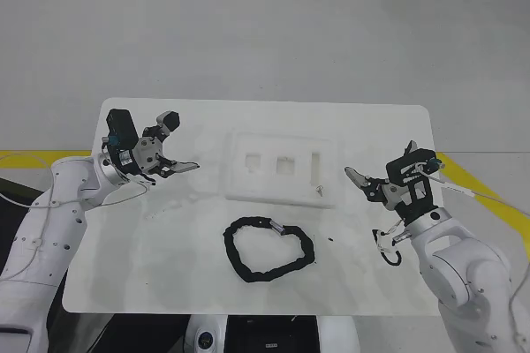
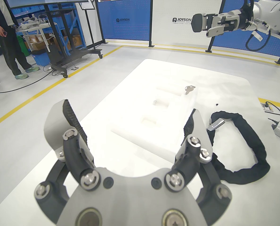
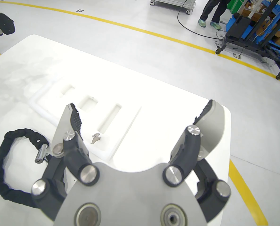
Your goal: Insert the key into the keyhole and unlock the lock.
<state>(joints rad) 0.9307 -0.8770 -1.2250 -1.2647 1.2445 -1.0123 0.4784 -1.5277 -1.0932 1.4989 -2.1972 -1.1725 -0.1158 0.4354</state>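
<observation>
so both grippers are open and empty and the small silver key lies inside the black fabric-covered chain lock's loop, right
No: the small silver key lies on the white foam tray, outside the loop of the black fabric-covered chain lock, as the right wrist view shows. The left gripper and right gripper are open and empty.

The tray (image 1: 269, 187) sits in the middle of the table (image 1: 141, 265). The key (image 1: 319, 188) lies on the tray, near its right end. The lock (image 2: 254, 139) lies on the table, just in front of the tray.
</observation>
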